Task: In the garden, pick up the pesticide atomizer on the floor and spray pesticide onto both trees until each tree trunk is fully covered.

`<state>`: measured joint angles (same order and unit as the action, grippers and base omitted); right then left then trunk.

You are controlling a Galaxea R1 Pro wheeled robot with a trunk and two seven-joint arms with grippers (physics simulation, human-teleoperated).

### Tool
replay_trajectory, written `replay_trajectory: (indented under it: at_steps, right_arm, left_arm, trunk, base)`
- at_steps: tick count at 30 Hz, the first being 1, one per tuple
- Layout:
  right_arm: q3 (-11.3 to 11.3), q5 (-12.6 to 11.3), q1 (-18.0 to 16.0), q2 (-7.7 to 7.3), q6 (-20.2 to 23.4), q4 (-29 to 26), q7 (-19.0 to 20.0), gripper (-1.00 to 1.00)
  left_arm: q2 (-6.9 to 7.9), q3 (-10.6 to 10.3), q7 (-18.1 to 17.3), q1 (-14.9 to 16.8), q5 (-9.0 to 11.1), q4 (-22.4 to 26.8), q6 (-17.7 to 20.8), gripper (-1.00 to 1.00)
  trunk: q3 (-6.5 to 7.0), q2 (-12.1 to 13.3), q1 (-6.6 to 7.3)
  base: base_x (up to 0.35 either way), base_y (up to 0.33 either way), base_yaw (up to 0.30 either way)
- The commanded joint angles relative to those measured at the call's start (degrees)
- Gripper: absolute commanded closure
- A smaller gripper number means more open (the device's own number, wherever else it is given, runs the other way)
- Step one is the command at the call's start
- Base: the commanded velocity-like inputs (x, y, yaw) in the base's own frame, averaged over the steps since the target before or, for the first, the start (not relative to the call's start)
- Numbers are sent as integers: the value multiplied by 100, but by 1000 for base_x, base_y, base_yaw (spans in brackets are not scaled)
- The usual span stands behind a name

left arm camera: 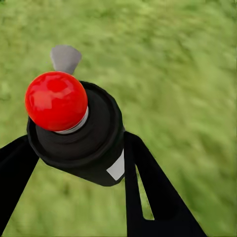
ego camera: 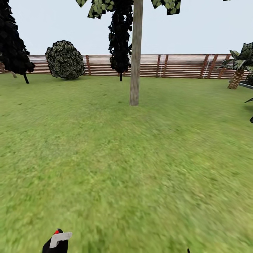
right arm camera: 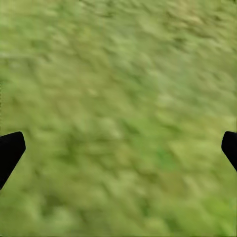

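My left gripper (left arm camera: 79,148) pinches the pesticide atomizer (left arm camera: 74,131); my right gripper (right arm camera: 118,148) is spread wide. Open grass (ego camera: 140,168) runs unobstructed to the tree trunk (ego camera: 135,63), with the fence (ego camera: 182,65) beyond.

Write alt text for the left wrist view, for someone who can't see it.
The left gripper holds the atomizer between its two black fingers, seen end-on: a dark cylinder topped by a shiny red ball, with a grey nozzle poking out beyond it. Blurry green grass lies behind.
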<state>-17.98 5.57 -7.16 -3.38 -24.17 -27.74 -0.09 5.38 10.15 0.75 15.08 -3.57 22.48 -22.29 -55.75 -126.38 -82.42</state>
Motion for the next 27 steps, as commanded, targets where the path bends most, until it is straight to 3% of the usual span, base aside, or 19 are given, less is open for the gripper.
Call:
replay_trajectory:
  at_steps: [1,27]
  right_arm:
    - [-30,58,-5,4,-18,5,0,-100]
    - [-30,61,-5,4,-18,6,0,-100]
  left_arm:
    - [-2,22,5,4,-38,-6,-21,100]
    - [-2,22,6,4,-38,-4,-21,100]
  trunk:
    - [-5,-1,-2]
    - [-5,-1,-2]
  base:
    - [338,0,0]
    - [338,0,0]
